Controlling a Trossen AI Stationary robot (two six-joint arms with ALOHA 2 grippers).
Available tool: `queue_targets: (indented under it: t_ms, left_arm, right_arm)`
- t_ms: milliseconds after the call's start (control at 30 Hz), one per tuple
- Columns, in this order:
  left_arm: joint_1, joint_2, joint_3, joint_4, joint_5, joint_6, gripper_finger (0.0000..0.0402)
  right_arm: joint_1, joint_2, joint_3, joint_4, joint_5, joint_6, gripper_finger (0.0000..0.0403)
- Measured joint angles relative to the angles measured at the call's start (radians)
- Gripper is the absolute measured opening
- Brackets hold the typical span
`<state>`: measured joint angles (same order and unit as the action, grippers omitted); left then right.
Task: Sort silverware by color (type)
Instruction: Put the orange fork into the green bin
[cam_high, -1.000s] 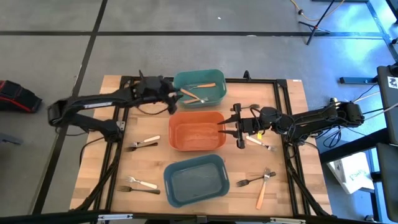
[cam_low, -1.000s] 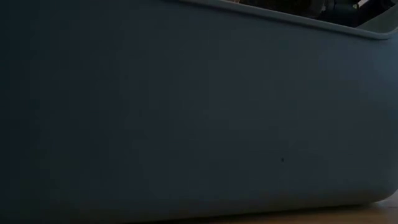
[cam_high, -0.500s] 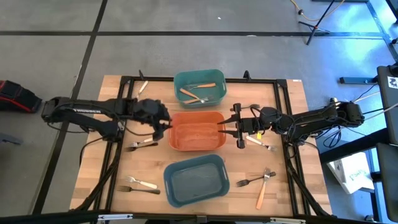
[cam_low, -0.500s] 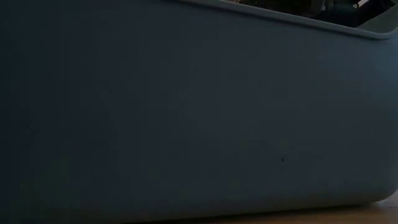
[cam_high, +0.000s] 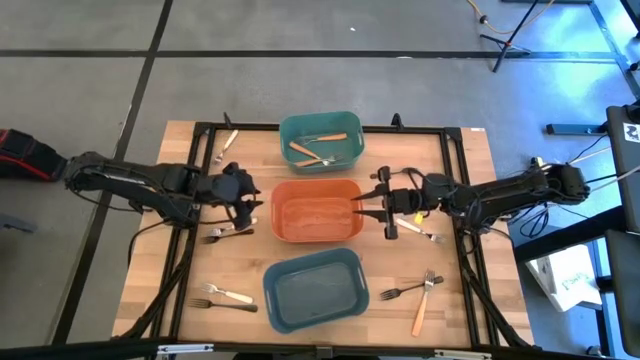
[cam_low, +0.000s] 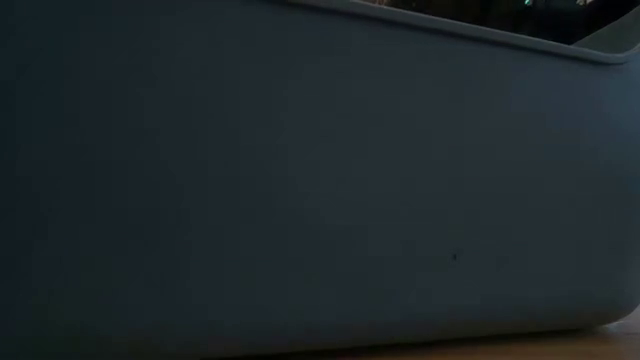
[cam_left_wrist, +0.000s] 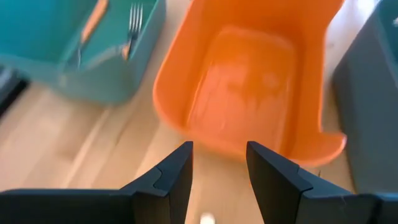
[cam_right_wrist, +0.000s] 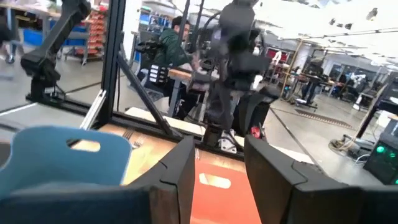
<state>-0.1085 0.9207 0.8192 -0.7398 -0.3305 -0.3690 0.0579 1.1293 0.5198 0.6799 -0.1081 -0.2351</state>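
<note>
Pale wooden table (cam_high: 180, 260); smooth plastic orange bin (cam_high: 316, 236), wood-handled forks (cam_high: 422, 312), dark matt claws.

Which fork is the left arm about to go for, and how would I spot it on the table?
Start at the orange bin in the table's middle. Just off its left side hovers the left claw, fingers apart, and right below it lies a cream-handled fork. As in the pair of forks nearer the front edge, it lies beside a dark fork.

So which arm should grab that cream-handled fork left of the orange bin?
Left, most likely. The left gripper hangs almost directly above that fork, jaws open. The right gripper is at the orange bin's far side and would have to cross it.
</note>
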Motion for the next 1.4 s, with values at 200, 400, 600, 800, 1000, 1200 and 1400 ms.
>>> queue_targets:
  t_ms: [200, 400, 600, 800, 1000, 1200, 1400]
  left_arm:
    - [-0.035, 0.021, -0.002, -0.175, -0.001, -0.178, 0.0144]
    - [-0.066, 0.03, -0.061, -0.187, 0.008, -0.276, 0.0144]
    - [-0.138, 0.03, -0.134, -0.14, -0.027, -0.332, 0.0144]
    - [-0.239, 0.03, -0.182, 0.026, -0.143, -0.314, 0.0144]
    - [-0.326, 0.03, -0.242, 0.182, -0.284, -0.255, 0.0144]
    - [-0.377, 0.03, -0.287, 0.262, -0.336, -0.222, 0.0144]
    - [-0.401, 0.03, -0.301, 0.263, -0.339, -0.217, 0.0144]
  right_arm:
    - [0.075, -0.091, 0.0, -0.096, 0.106, 0.001, 0.0124]
    - [0.147, -0.151, 0.001, -0.207, 0.246, 0.036, 0.0124]
    - [0.261, -0.188, 0.053, -0.464, 0.364, 0.226, 0.0124]
    - [0.413, -0.164, 0.23, -0.807, 0.572, 0.446, 0.0124]
    - [0.522, -0.078, 0.424, -1.123, 0.624, 0.787, 0.0124]
    - [0.595, 0.057, 0.543, -1.287, 0.554, 1.067, 0.0124]
    - [0.644, 0.156, 0.602, -1.412, 0.382, 1.366, 0.0124]
